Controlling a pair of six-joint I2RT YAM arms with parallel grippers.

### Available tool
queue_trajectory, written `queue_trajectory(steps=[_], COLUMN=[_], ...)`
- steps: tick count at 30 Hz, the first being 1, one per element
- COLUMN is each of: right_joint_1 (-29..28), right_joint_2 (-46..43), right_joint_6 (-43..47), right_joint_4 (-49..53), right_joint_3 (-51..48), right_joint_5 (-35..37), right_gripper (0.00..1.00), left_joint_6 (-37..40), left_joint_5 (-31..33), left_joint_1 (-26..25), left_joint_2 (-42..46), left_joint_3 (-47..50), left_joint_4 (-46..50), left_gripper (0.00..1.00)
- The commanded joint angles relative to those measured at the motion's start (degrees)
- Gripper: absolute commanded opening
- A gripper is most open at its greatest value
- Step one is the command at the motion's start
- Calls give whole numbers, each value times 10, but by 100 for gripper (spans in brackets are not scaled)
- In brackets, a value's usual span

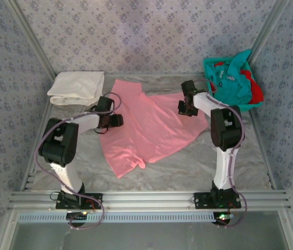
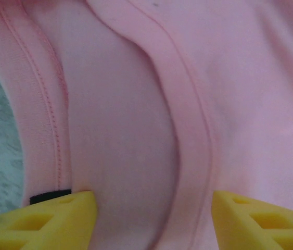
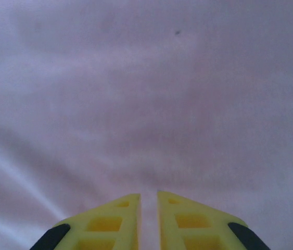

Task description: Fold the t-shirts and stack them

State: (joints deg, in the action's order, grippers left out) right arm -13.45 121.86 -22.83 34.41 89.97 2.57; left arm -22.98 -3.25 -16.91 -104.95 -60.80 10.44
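Looks down close on salmon pink t-shirt [image 3: 146, 94], smooth save for faint creases slanting across lower left and a tiny dark speck near top; at bottom edge, right gripper [image 3: 148, 198] with yellow fingers [image 3: 104, 224] nearly together, thin pale slit between

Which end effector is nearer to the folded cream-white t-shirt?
Left. The left end effector is just near-right of the cream-white t-shirt, at the left edge of the pink t-shirt; the right end effector is at its right edge.

You can't tell whether the right gripper [image 3: 148, 200], cut off by the bottom edge, pinches the pink t-shirt [image 3: 146, 104] or merely touches it.
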Motion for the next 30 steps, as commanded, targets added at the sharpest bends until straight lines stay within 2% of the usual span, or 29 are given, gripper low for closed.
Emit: queue_trajectory(steps=[1, 8, 14, 16, 19, 21, 23, 26, 28, 30], right_joint_1=[5, 21, 32, 37, 38, 35, 28, 19, 16, 11], right_joint_2=[52, 159, 266, 291, 277, 236, 168, 21, -91, -167], right_joint_6=[7, 2, 18, 18, 11, 12, 20, 19, 3, -7], right_joint_4=[79, 140, 208, 232, 239, 236, 213, 101, -14, -102], right_joint_3=[63, 223, 451, 523, 561, 540, 468, 260, 96, -34], right_joint_5=[20, 10, -10, -21, -36, -56, -80, -104, -113, -122], right_gripper=[19, 19, 19, 19, 21, 25, 27, 29, 30, 30], left_joint_6=[9, 28, 47, 53, 55, 50, 38, 16, 1, -9], left_joint_5=[-7, -22, -40, -37, -31, -30, -31, -22, 0, 14], left_joint_1=[23, 57, 80, 83, 86, 86, 83, 64, 31, -14], left_joint_2=[-20, -89, -146, -138, -92, -41, 23, 139, 222, 285], left_joint_3=[-27, -115, -232, -252, -243, -212, -160, -49, 36, 98], left_joint_4=[31, 56, 75, 81, 83, 83, 78, 70, 71, 82], left_gripper=[62, 62, 63, 63, 66, 67, 68, 69, 69, 71])
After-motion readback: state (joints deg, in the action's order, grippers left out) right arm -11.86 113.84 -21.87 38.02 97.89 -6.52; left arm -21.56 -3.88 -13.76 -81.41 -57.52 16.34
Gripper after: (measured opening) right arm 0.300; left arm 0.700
